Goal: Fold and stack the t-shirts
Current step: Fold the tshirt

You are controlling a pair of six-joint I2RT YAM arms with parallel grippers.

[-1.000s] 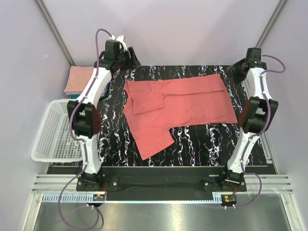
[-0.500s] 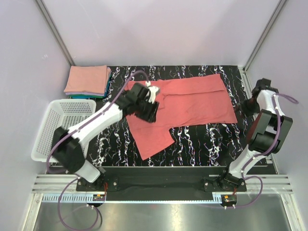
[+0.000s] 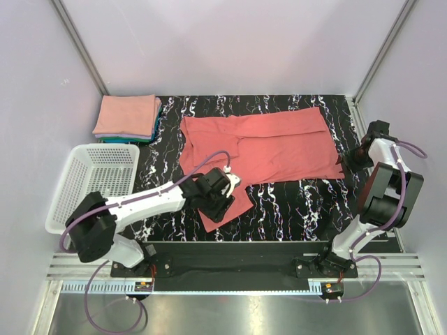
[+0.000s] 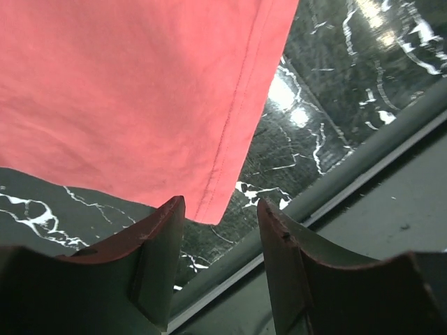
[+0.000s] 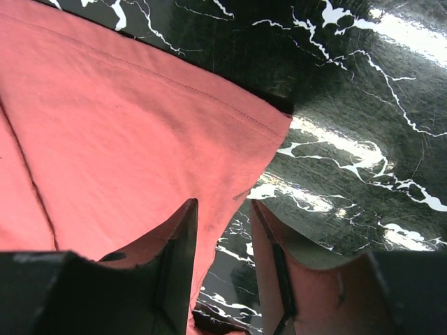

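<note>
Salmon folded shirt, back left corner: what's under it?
A teal folded shirt shows only as a thin edge beneath the salmon shirt. Whether more shirts lie in that stack is hidden by the top one.

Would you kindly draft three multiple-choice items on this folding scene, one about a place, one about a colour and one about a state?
1. Where does the folded stack lie?
A. At the table's far left corner, beyond the basket
B. Inside the basket
C. At the table's near right edge

2. What colour is the spread t-shirt?
A. Teal
B. Coral-red
C. White

3. How do the left jaws stand?
A. Shut on the basket's rim
B. Shut on a lifted sleeve
C. Open, at the spread t-shirt's near corner

Answers:
1 A: the top view shows the stack in that corner, outside the basket.
2 B: the cloth reads coral-red in all three views.
3 C: the left wrist view shows a clear gap between them, with the corner lying flat on the table just ahead.
</note>
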